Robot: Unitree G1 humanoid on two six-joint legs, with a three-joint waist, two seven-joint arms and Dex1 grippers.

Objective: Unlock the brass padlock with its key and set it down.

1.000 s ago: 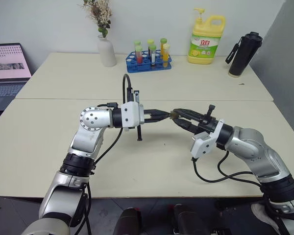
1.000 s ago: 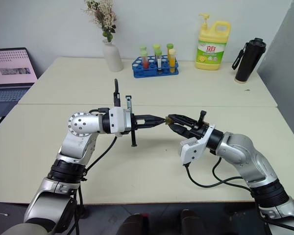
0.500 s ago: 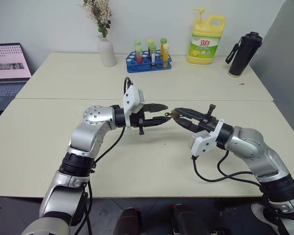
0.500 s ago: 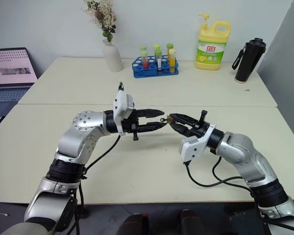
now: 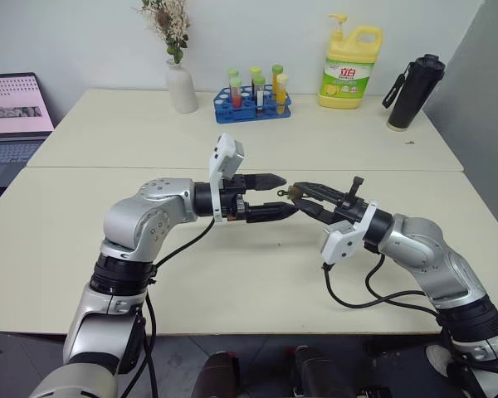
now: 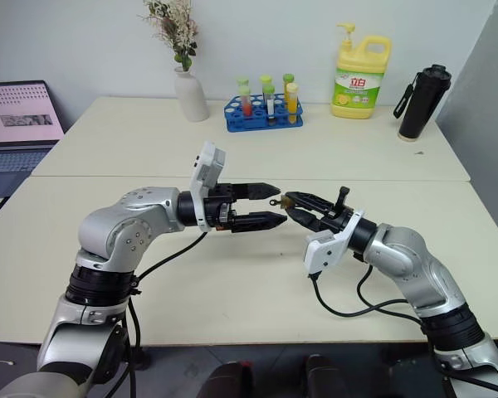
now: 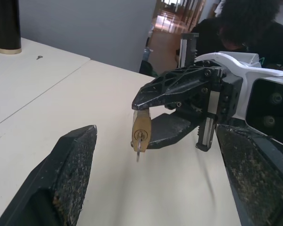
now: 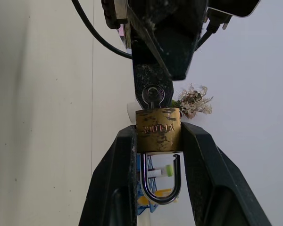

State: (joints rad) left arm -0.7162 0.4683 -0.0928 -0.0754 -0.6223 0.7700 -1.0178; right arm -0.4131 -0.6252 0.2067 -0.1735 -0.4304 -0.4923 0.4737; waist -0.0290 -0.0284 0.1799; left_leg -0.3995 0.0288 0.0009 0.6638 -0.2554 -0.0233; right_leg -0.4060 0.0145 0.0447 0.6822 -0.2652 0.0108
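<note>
Scuffed brass padlock (image 8: 158, 130) — key (image 8: 153, 95) in keyhole — in right tool (image 8: 158, 141); left tool (image 7: 155, 179) spread wide.

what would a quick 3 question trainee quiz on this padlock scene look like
1. True or false: the left pincer is clamped on the key.
2. What holds the brass padlock? A) the right pincer B) the table C) a person's hand
3. Fill in: the key sits in the padlock's ____.

Key:
1. False. The left pincer's fingers stand wide open on either side, and the key hangs free from the lock.
2. A. The right pincer's two fingers squeeze the brass body above the table.
3. Keyhole. The shackle has popped open, one leg out of the body.
</note>
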